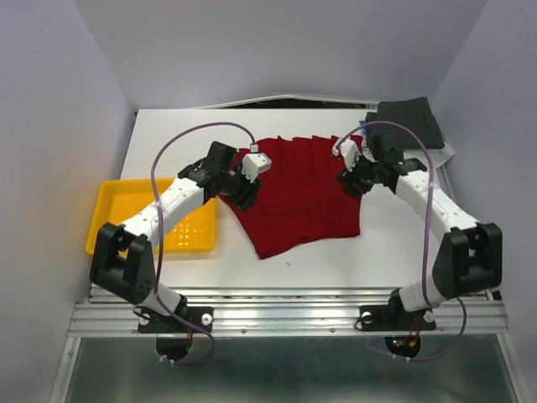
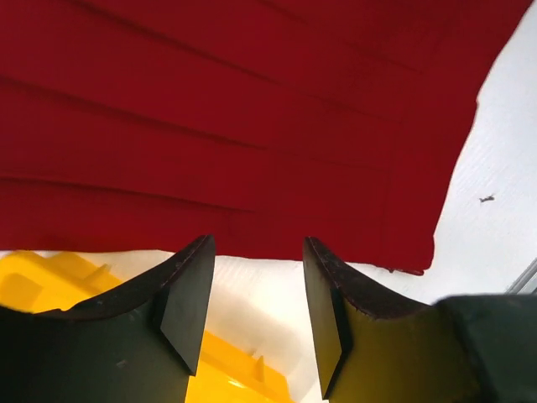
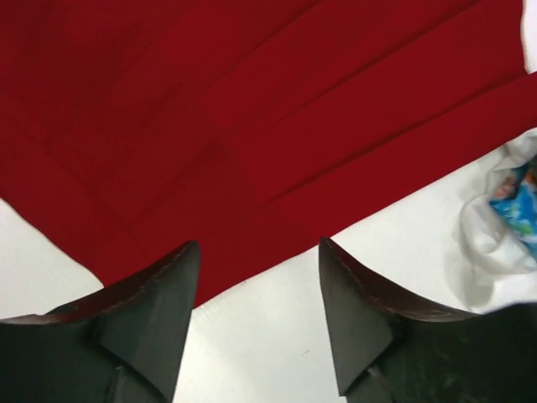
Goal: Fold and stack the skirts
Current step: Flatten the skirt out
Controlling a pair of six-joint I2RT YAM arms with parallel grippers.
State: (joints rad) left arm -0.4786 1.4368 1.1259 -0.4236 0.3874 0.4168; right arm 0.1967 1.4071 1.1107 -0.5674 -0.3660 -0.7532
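**Both grippers open at the red skirt's side edges**

Nearest the left wrist lens, the left gripper's [image 2: 256, 252] 2 dark fingers [image 2: 186, 294] stand well apart. Nothing lies between them but white table [image 2: 252, 290] and part of the yellow tray. The red skirt [image 2: 235, 117] begins just past their tips, its edge running straight across the gap. The yellow tray [image 2: 33, 281] shows on the outer side of 1 finger.

The right gripper [image 3: 256, 256] is also spread wide and empty. The skirt's opposite edge slants across its gap, with cloth at 1 fingertip and table at the other. I cannot tell whether any fingertip touches the cloth.

From above, the skirt lies spread flat with its pleats fanned, 1 gripper at each side. That even placing looks like a setup for pinching both edges at once, so the cloth lifts level and folds over without skewing. The wide opening fits that, leaving room to slip 1 finger under an edge.

Beyond the right gripper, at the far corner, the dark grey skirt [image 1: 409, 120] lies as a compact folded piece, probably the top of the stack. Just outside the right fingers, a crumpled bit of the blue print skirt [image 3: 513, 197] shows, already in the stack. By my judgement 2 of 3 are done, and the red one awaits its first fold.
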